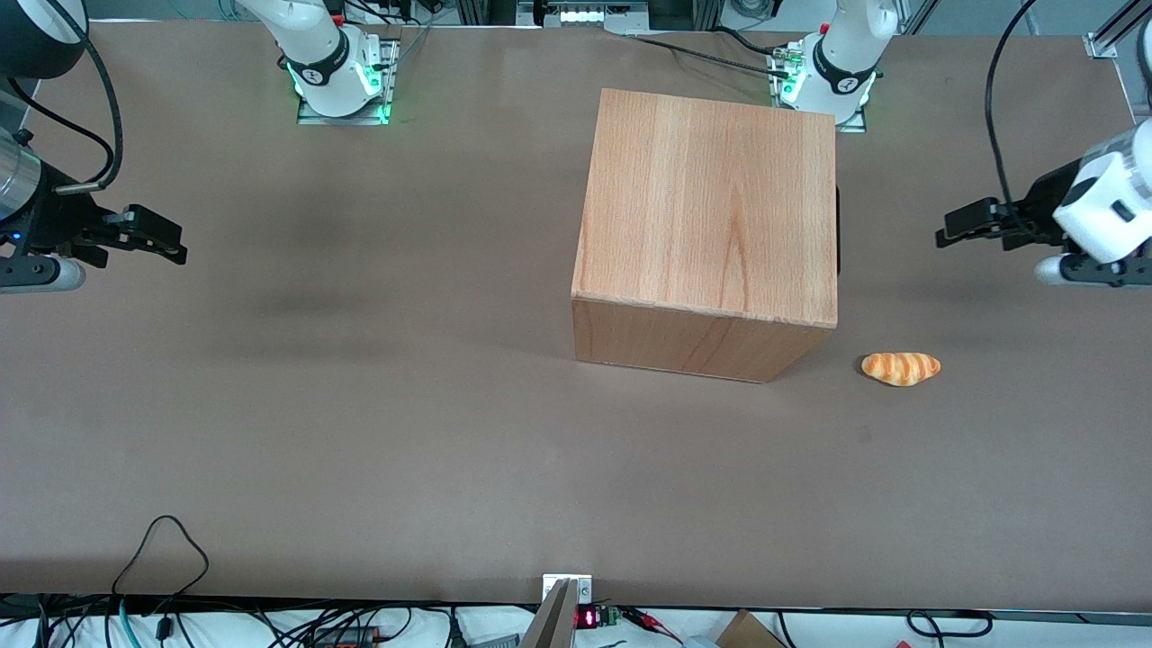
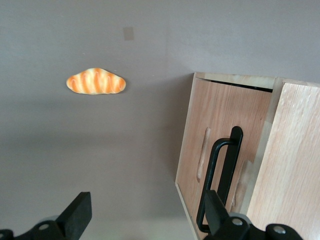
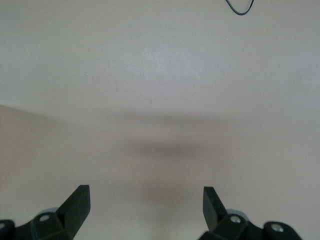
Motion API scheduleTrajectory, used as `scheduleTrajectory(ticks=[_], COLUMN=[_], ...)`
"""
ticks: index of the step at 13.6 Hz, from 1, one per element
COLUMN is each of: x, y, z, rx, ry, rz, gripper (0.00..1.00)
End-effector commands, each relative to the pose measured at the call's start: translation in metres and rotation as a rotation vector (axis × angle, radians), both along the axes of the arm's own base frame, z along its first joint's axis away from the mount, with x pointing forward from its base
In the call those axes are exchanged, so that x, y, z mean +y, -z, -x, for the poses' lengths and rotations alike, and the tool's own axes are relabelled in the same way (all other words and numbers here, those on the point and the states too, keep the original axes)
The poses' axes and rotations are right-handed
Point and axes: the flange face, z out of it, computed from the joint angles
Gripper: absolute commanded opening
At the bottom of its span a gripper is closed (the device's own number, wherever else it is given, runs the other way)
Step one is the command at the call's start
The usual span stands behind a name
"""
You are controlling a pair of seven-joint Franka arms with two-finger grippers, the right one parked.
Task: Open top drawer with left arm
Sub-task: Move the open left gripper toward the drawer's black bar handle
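Brown table [image 1: 360, 432] carries your cabinet [image 1: 711, 207]; your pincer [image 2: 145, 212] hangs apart from it, fingers spread, facing the top drawer [image 2: 220, 145]; bread [image 1: 900, 367] lies near.

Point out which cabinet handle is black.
The raised bar handle; the other is a slot cut in pale wood. The open left gripper hovers clear of the cabinet.
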Motion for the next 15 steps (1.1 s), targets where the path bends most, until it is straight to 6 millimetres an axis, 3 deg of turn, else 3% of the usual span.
scheduleTrajectory(ticks=[1, 8, 15], x=[-0.017, -0.045, -0.056], y=[0.021, 0.079, 0.101], z=[0.004, 0.015, 0.02], rx=[0.001, 0.037, 0.053], ry=[0.037, 0.052, 0.063], rz=[0.024, 0.065, 0.078], gripper=[1.0, 1.0, 1.0])
